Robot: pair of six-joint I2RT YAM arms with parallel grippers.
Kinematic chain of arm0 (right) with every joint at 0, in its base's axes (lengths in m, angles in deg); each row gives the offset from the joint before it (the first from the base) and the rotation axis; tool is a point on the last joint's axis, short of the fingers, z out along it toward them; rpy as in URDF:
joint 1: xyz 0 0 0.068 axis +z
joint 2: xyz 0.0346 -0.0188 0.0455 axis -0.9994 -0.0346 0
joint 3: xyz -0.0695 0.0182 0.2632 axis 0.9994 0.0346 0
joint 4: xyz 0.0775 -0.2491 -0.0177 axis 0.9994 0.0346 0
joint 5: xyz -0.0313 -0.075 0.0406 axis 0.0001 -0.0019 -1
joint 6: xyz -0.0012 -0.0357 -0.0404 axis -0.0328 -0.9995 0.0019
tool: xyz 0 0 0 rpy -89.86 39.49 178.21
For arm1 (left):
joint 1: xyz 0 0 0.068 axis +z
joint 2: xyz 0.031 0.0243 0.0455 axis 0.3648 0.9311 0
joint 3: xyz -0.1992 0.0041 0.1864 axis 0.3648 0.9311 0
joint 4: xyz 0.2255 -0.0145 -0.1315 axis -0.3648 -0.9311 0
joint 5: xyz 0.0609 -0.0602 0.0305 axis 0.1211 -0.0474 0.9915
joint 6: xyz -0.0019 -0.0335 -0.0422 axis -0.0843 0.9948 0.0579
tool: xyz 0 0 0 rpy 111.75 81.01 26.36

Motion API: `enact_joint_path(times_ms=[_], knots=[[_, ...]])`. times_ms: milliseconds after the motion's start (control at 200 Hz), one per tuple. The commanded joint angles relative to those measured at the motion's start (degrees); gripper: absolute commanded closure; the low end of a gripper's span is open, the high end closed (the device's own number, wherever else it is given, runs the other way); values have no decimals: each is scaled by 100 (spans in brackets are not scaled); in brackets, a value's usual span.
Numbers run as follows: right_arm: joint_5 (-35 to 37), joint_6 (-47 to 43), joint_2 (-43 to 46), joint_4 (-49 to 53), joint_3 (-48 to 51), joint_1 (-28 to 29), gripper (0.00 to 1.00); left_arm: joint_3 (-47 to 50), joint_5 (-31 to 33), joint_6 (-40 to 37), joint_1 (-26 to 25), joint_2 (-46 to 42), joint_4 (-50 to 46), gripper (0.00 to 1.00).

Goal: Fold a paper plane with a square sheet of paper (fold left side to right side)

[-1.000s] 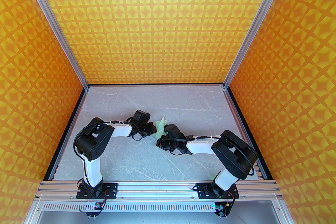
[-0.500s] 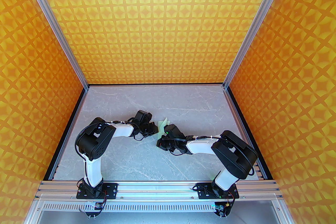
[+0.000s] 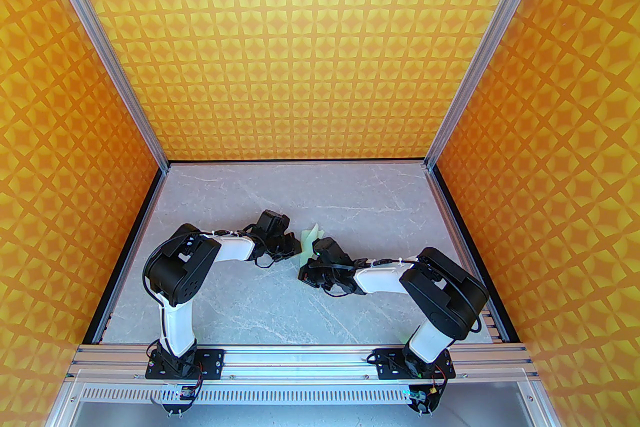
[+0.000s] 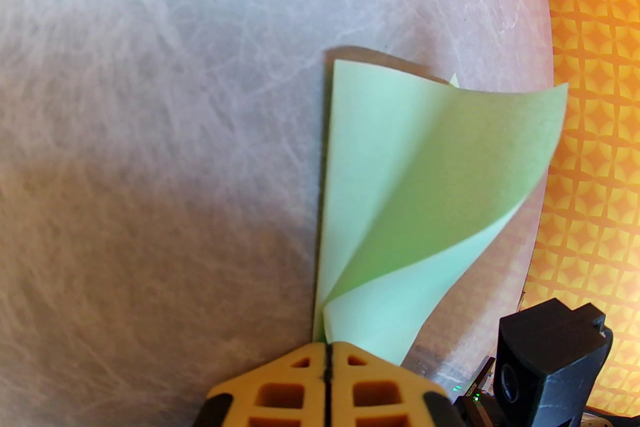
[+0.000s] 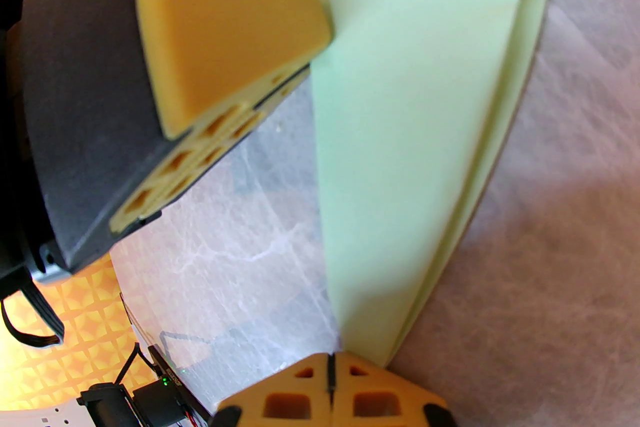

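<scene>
From above, we see the pale green sheet of paper [image 3: 311, 241] near the middle of the grey marbled counter [image 3: 240, 315], partly folded, with a flap raised off the surface. The left end effector [image 3: 296, 246] meets the sheet's left edge, and the right end effector [image 3: 302, 273] sits at its near end, so the sheet lies between the two arms. In the left wrist view, the left end effector [image 4: 327, 349] has its two yellow fingers pressed together on the near corner of the sheet of paper [image 4: 385, 174]. From that pinch the layers fan outward, and the upper one curls over to the right toward the orange patterned wall [image 4: 590, 124]. In the right wrist view, the right end effector [image 5: 330, 360] is closed, finger against finger. The narrow end of the sheet of paper [image 5: 400, 124] reaches its tips, though we cannot tell whether it is caught between them. Further up, the left end effector [image 5: 320, 47] grips the sheet's left edge, and the stacked layers show along the right edge above the counter [image 5: 575, 215].
</scene>
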Motion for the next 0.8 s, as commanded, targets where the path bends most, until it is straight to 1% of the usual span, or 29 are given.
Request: enact_joint_path(times_ms=[0, 105, 275, 455, 595, 795], knots=[[214, 7, -155, 197, 179, 37, 98, 42, 29, 8, -164, 257, -157, 92], [205, 16, -143, 235, 198, 37, 99, 53, 25, 9, -163, 254, -152, 92], [162, -246, 268, 484, -46, 20, 99, 74, 26, 8, -168, 223, -156, 92], [91, -345, 576, 611, -262, -190, 98, 103, 28, 16, -175, 221, -126, 92], [-99, -386, 484, 530, -332, -367, 98, 103, 24, 17, -184, 213, -124, 92], [-157, -438, 192, 494, -428, -473, 98, 77, 31, 25, -199, 227, -134, 92]])
